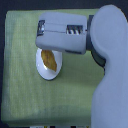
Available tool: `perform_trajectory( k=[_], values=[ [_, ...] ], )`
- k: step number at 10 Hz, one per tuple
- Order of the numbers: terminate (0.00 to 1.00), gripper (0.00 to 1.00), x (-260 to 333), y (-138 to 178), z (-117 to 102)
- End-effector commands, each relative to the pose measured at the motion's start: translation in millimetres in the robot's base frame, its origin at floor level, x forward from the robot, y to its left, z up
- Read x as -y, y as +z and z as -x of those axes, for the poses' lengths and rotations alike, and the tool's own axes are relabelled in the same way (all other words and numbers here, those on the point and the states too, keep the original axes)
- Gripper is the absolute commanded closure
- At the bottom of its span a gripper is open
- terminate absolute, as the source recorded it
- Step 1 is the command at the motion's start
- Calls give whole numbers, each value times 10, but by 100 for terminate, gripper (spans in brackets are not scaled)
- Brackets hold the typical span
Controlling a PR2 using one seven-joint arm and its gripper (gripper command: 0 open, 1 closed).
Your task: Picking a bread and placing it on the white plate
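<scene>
The white plate lies left of the middle of the green cloth. On it rests the bread, a golden-orange piece whose upper end is hidden under the arm. My gripper reaches toward the exterior view's left, and its grey body hangs over the plate's upper rim. The fingertips show only as a blurred pale end, so whether they are open or shut is unclear. Nothing visible is between them.
A yellow-green cloth covers the table. My large grey forearm and shoulder fill the exterior view's right side. The table's front edge runs along the bottom, with dark space behind the far edge.
</scene>
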Motion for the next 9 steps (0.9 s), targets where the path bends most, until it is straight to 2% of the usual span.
perform_trajectory(
  k=[1, 3, 4, 9],
  values=[
    [0, 100, -22, -61, 16],
    [0, 100, -5, -61, 2],
    [0, 0, -18, -67, 4],
    [0, 0, -12, -81, 37]
  ],
)
